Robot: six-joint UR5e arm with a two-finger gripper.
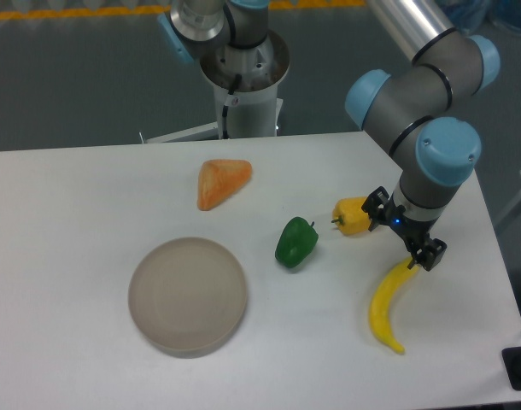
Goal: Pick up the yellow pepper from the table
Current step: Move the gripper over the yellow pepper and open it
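White tabletop [90,196] with rounded corners spans the view, grey floor behind it; the UR5e arm [431,94] reaches down over its right side; a round greyish plate [187,295] lies left of and below the green pepper [295,242]; an orange wedge-shaped piece [221,182] sits up and left of that pepper; a banana [387,306] curves down to its right; the yellow pepper [352,216] rests just right of it, stem toward it; the gripper [403,237] hangs well above the table just right of the yellow pepper, jaws spread, one finger over the banana's tip.
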